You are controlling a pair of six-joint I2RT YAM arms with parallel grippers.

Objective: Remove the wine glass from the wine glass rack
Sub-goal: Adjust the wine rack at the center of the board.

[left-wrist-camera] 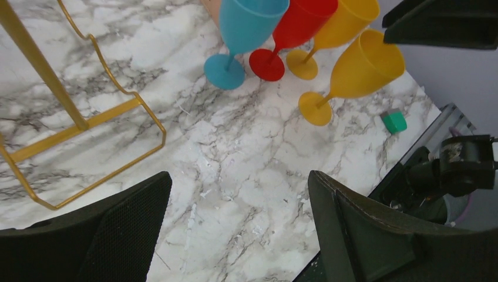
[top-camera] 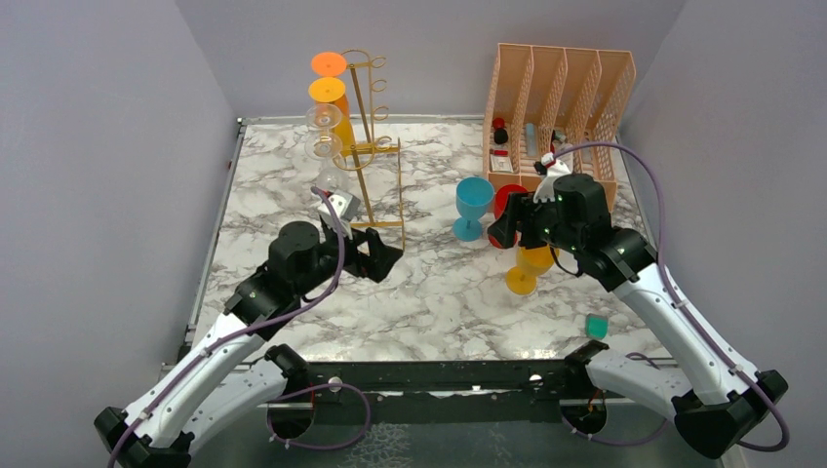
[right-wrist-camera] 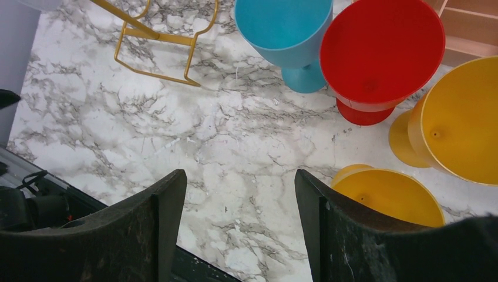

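Gold-wire wine glass rack (top-camera: 362, 161): stands upright at the back left of the marble table (top-camera: 439, 302). Its rectangular base is flat on the surface and also shows in the left wrist view (left-wrist-camera: 88, 120) and the right wrist view (right-wrist-camera: 158, 38).
Wine glasses on rack: four hang on the rack's left side. An orange wine glass (top-camera: 329, 63) is topmost, a yellow-orange wine glass (top-camera: 332, 96) hangs under it, then come two clear wine glasses (top-camera: 323, 132), one below the other. All are still hooked on, and no claw touches them.
Left gripper (top-camera: 383, 258) (left-wrist-camera: 238, 176): fingers spread wide with only bare marble between them. It is raised above the table, just beside the near end of the rack base, clear of the hanging glasses.
Right gripper (top-camera: 502, 232) (right-wrist-camera: 239, 173): fingers spread, holding nothing. It hovers over the goblet cluster right of centre, away from the rack.
Goblet cluster: blue goblet (top-camera: 474, 200) (right-wrist-camera: 282, 23), red goblet (top-camera: 509, 198) (right-wrist-camera: 382, 53) and two yellow goblets (left-wrist-camera: 364, 67) (right-wrist-camera: 464, 117) stand upright on the table, close together. The nearer yellow one sits just beside the right gripper's finger; contact can't be judged.
Green block (top-camera: 596, 325) (left-wrist-camera: 394, 121): lies on the marble near the front right, apart from the goblets.
Peach lattice file organiser (top-camera: 561, 78): at the back right, with small items in its slots, too small to identify.
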